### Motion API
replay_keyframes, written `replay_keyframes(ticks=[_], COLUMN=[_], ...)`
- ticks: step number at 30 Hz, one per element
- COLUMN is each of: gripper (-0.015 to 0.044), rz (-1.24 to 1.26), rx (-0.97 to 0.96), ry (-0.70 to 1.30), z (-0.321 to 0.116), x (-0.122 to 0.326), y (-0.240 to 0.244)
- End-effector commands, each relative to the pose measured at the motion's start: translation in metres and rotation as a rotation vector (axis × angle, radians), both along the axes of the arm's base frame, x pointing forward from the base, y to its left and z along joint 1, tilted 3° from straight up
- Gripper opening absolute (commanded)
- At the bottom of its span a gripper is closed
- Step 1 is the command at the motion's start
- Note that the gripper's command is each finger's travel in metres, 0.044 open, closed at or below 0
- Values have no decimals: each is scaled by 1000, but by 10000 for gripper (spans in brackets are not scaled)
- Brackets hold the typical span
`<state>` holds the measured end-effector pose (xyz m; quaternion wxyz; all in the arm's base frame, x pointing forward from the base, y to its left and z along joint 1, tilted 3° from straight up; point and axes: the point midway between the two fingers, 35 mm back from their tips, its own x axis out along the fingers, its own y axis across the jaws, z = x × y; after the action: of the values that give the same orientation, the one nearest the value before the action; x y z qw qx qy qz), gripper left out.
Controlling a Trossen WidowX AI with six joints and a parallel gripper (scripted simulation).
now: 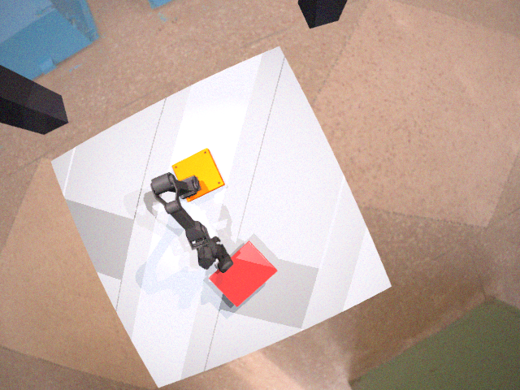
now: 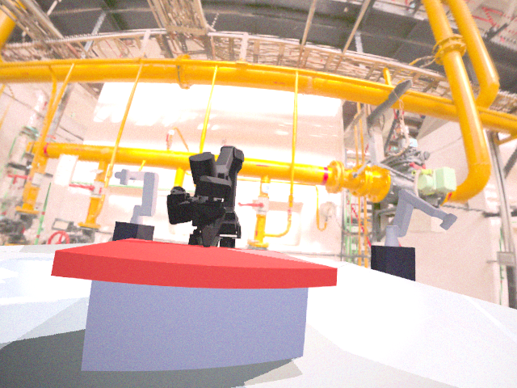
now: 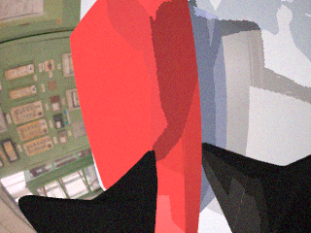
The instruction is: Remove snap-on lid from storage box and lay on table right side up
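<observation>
The red lid [image 1: 248, 281] [image 2: 191, 273] [image 3: 121, 97] sits on top of the blue-grey storage box [image 2: 194, 326] [image 3: 212, 97], its rim overhanging the walls. It looks level, with no clear gap under it. My gripper [image 2: 206, 243] [image 3: 177, 152] is shut on the lid's edge on the side facing the arm. In the wrist view one finger lies against the lid's top and the other is below its rim, beside the box wall. In the exterior view the lower finger is hidden behind the lid; in the top view the arm covers the fingertips.
The box stands on the white table [image 1: 289, 188]. An orange-yellow plate [image 1: 201, 163] lies beside the arm's base, well away from the box. The table's nearest edge runs beyond the box's far side from the arm. Black pedestals [image 2: 393, 263] [image 2: 133, 230] stand beyond the table.
</observation>
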<state>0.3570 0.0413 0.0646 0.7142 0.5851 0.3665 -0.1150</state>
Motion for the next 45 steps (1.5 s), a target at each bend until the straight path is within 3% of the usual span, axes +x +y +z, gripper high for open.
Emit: replay_keyframes(ticks=[1, 4, 45], gripper=[63, 0, 0], rz=[-2, -2, 0], rx=[0, 0, 0], ry=[1, 1, 0], z=[0, 0, 8], x=[0, 0, -2], y=[0, 0, 0])
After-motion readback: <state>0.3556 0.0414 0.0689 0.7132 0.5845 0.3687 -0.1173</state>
